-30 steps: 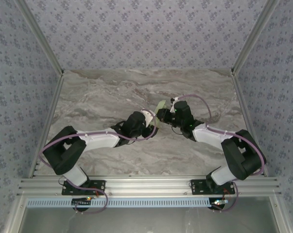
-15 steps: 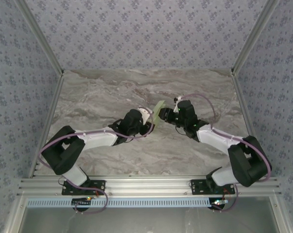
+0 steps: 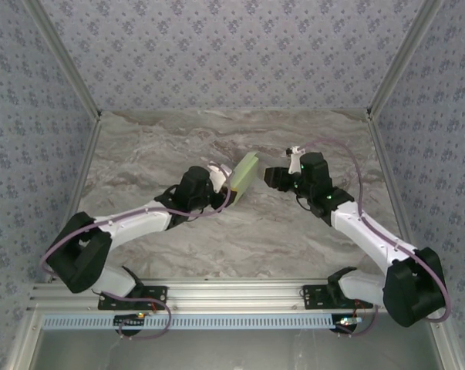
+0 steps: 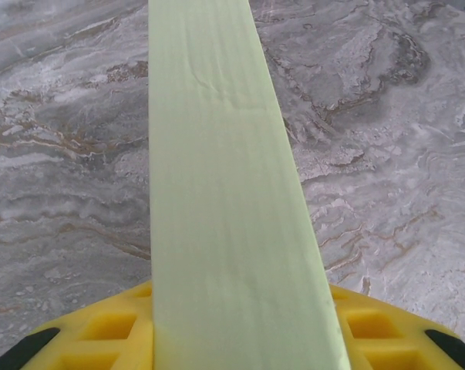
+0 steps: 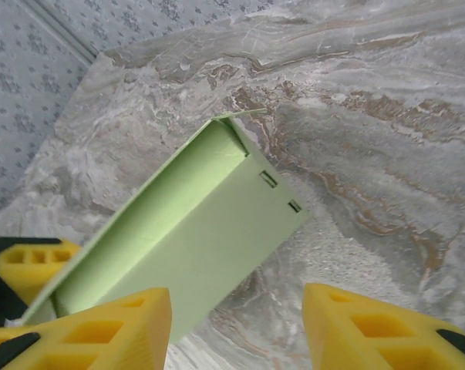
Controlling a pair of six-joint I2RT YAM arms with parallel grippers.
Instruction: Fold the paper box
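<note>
- Top external view: the pale light-green card paper box (image 3: 246, 171) is held up over the middle of the grey marbled table (image 3: 155, 146), at the tip of the left gripper (image 3: 223, 183). Its jaws pinch the box's near end.
- The right gripper (image 3: 272, 176) faces the box from just beside it, not touching. Its yellow fingers (image 5: 101, 324) are partly open with nothing between them.
- Progress, as I judge it: the card is partly folded. The right wrist view shows one long panel bent up into a side wall along a crease. Two small slots (image 5: 269, 179) are cut near the free end and a thin tab pokes out at the top corner.
- To my eye, the far end looks open and the slots look unfilled. So tucking tabs and closing the ends appears to be left.
- In the left wrist view a long flat face runs straight out from the pinch, with slight dents near the far end, so the card is thin and gives easily.
- Room to move: bare table lies all round the box, and the patterned side walls and metal frame rails stand well apart. The tight spot is the short gap between the box's free edge and the right fingers.
</note>
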